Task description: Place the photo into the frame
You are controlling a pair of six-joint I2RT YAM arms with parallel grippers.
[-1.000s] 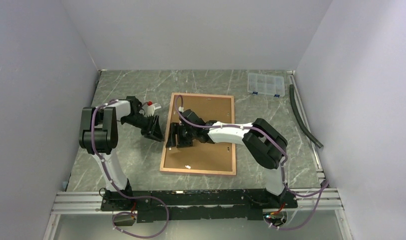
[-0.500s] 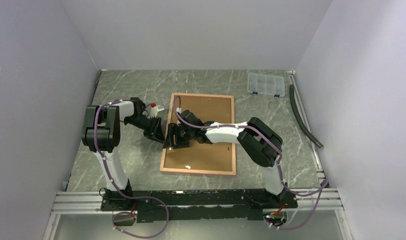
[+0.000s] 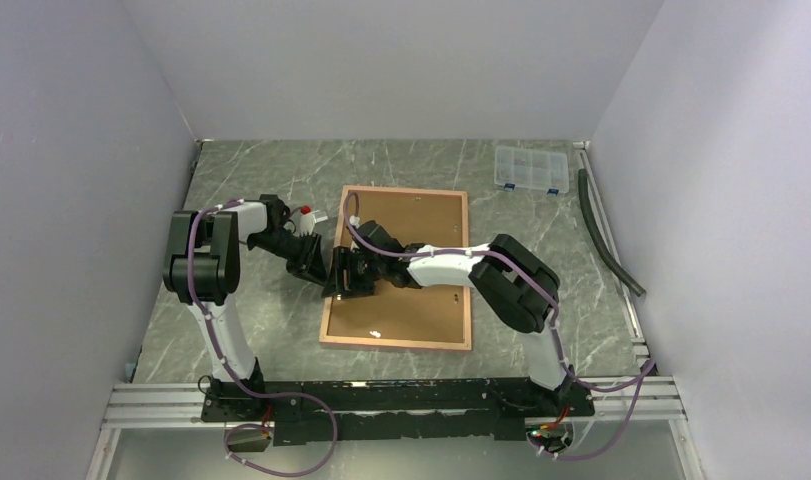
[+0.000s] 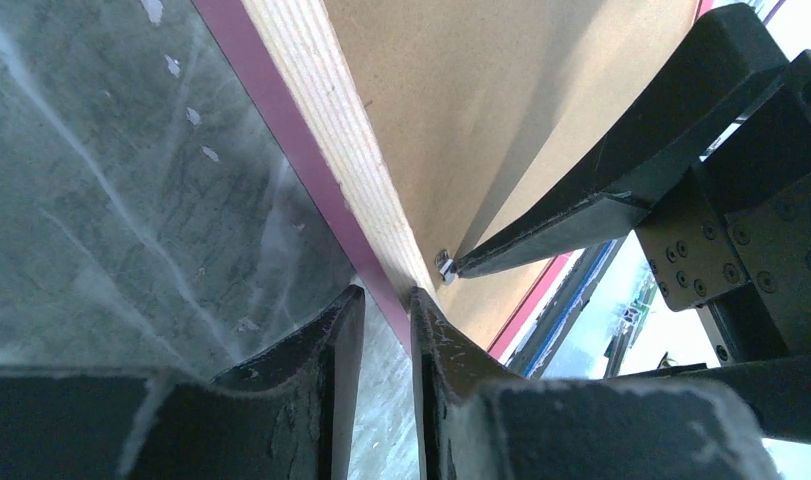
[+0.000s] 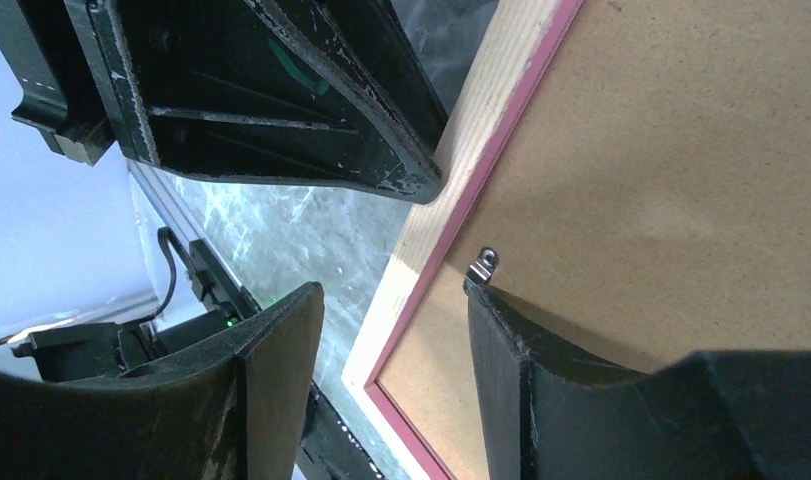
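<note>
Where the frame (image 3: 395, 345) lay: reverse-up on the counter (image 3: 261, 170), backing board (image 5: 661, 200) in place.
Photo: nowhere you could see.
Left claw (image 4: 387, 295): barely ajar, empty, at the frame's rail.
Right claw (image 5: 393, 295): spread wide, one finger (image 5: 521, 350) on the clip (image 5: 484, 262).
Risk: your finger could skid off that clip, or the crowded claws collide.

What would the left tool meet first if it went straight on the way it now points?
Most likely the frame: the left tool points straight at its wood-coloured rim, tips almost touching it. The right tool lies beyond, over the backing board, though depth is unclear.
</note>
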